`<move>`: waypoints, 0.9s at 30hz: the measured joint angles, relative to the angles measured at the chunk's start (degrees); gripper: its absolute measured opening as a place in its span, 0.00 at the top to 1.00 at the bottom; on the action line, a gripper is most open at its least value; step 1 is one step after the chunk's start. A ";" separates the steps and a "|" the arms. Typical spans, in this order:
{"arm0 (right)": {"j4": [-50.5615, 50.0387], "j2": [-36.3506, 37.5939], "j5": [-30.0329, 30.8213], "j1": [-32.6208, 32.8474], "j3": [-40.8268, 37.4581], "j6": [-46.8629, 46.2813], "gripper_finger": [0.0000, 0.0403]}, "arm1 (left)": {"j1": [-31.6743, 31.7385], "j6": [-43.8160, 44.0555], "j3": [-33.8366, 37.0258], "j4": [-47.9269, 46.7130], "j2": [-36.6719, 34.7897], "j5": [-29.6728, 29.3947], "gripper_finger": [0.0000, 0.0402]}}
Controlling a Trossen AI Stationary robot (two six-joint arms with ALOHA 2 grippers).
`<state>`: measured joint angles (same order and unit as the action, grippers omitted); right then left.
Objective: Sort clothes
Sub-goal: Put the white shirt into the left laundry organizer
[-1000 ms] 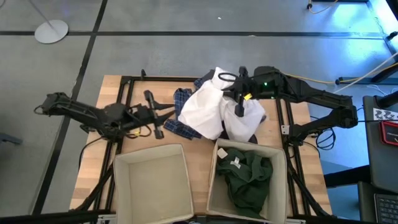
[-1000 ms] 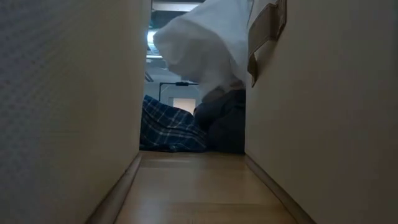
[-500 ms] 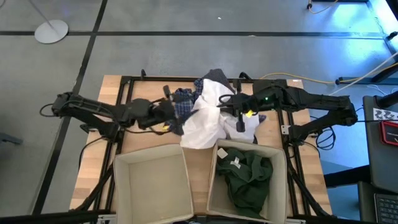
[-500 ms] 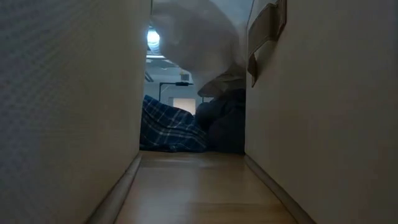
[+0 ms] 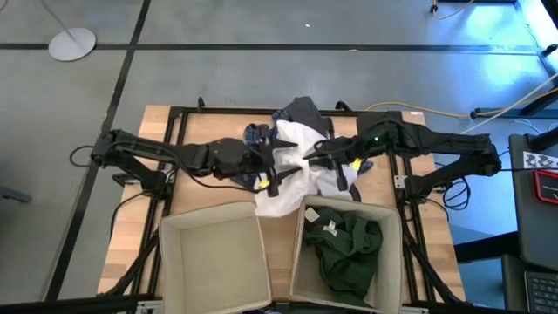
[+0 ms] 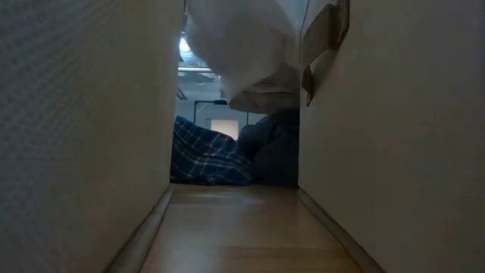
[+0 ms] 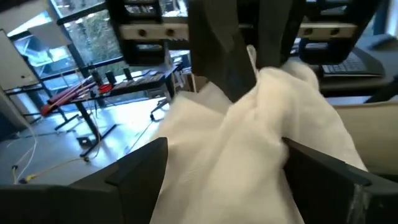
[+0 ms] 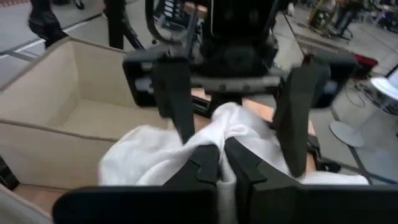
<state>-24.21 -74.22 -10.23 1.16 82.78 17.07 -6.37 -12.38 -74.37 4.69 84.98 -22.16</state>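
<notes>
The white garment is bunched and lifted over the table's middle; its underside shows in the low view. My right gripper is shut on it. My left gripper is open, its fingers on either side of the white bunch, facing the right gripper. The plaid shirt and the dark grey garment lie on the table behind, and both show in the low view, the plaid and the grey. The dark green garment lies in the right box. My right gripper pinches a gathered fold of the white garment between its two shut fingers. It comes level from the table's right side. The cloth bulges beyond the fingertips and hangs slack below, clear of the table in the low view. My left gripper's open fingers flank the same bunch; I cannot tell whether they touch it.
Two beige fabric boxes stand at the near edge: the left one holds nothing, the right one holds the green garment. In the low view their walls leave a narrow lane of bare table. Black frame rails run along the table's sides.
My left gripper has gone toward the table's right edge, from the left side to the white garment, and now has its open fingers around the bunch. My right gripper has kept its hold. The white garment has stayed a lifted bunch of about the same size.
</notes>
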 joint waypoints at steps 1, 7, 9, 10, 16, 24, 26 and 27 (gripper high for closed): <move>0.44 0.00 -0.15 0.00 -0.01 0.31 0.97 | 0.04 0.00 -0.02 0.61 0.50 1.00 0.27; 2.21 -1.05 -1.34 0.01 -0.02 1.03 0.97 | 0.15 -0.02 0.04 7.22 3.51 10.81 0.27; 3.21 -1.60 -1.49 0.01 0.00 1.21 0.97 | 0.23 -0.05 0.04 8.22 4.01 11.58 0.27; 3.45 -1.77 -1.72 0.01 0.00 1.23 0.97 | 0.39 -0.13 0.04 8.26 4.17 11.69 0.27; 4.57 -2.96 -1.95 -0.05 0.00 -0.15 0.97 | 0.96 0.38 0.04 7.83 4.62 11.81 0.45; 5.02 -3.10 -0.99 -0.05 0.00 -5.44 0.86 | 0.03 -2.99 0.07 7.11 4.42 10.42 0.92; 4.57 -2.40 0.44 -0.03 0.00 -6.17 0.78 | -0.23 -3.24 0.05 7.16 4.42 8.85 0.94; 4.48 -1.99 1.55 -0.04 0.00 -6.20 0.74 | -0.28 -3.13 0.04 7.13 4.38 8.13 0.94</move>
<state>-19.73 -76.21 -8.69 1.12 82.78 10.87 -6.66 -15.51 -74.32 11.82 89.37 -14.04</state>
